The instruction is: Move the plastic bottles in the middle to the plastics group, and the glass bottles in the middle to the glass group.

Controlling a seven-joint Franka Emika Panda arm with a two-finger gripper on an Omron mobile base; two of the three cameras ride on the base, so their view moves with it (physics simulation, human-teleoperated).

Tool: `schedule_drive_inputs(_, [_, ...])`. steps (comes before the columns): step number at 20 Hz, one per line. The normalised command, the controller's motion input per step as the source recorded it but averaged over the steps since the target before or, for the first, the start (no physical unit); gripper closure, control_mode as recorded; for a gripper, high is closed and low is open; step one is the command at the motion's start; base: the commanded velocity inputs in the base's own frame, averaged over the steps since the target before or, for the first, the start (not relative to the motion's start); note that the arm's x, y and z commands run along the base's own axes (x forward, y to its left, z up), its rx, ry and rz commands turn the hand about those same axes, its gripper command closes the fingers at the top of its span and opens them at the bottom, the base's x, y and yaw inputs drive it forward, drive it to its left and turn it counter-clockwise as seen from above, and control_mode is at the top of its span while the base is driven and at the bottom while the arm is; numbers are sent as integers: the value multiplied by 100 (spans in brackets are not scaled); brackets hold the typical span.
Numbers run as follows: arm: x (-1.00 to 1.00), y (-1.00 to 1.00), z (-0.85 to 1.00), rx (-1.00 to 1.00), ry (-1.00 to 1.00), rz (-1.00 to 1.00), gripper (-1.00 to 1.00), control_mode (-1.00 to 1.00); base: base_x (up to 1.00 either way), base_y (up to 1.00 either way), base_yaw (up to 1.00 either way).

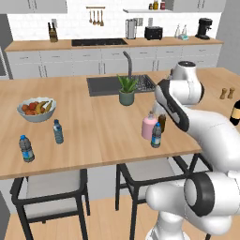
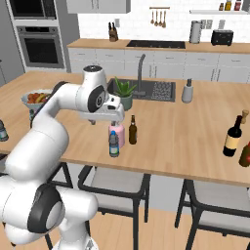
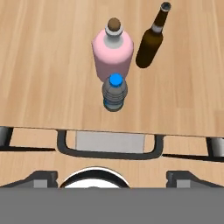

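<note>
Clear water bottle (image 3: 114,92) upright near bench (image 3: 43,65) edge, below my claw (image 2: 105,119); claw spread wide, gripping nothing; pink bottle (image 3: 113,52) just behind.

A small clear water bottle (image 3: 115,92) with a blue cap is standing upright near the counter's front edge. Just behind it, a squat pink bottle (image 3: 113,54) is standing, with a slim amber bottle (image 3: 151,43) upright to its right.

Two different water bottles (image 1: 26,148) (image 1: 57,131) are standing far left, while a dark wine bottle (image 2: 234,136) is standing far right.

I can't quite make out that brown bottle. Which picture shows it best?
The hand view: the amber-brown bottle stands unobstructed, seen from above. The right base view shows it small but whole; in the left base view the arm covers its upper part.
</note>
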Motion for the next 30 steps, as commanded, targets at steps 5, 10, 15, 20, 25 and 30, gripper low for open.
schedule_drive_inputs(5, [54, 0, -54, 0, -10, 0, -100, -100, 0, 0, 0])
schedule_drive_inputs(10, [45, 0, -58, 0, -13, 0, -100, -100, 0, 0, 0])
schedule_drive_inputs(15, [19, 0, -33, 0, -15, 2, -100, -100, 0, 0, 0])
schedule_drive_inputs(20, [0, 0, -16, -1, -1, 1, -100, -100, 0, 0, 0])
schedule_drive_inputs(25, [0, 0, -39, -1, 0, 0, -100, -100, 0, 0, 0])
schedule_drive_inputs(30, [5, 0, -14, 0, -1, 0, -100, -100, 0, 0, 0])
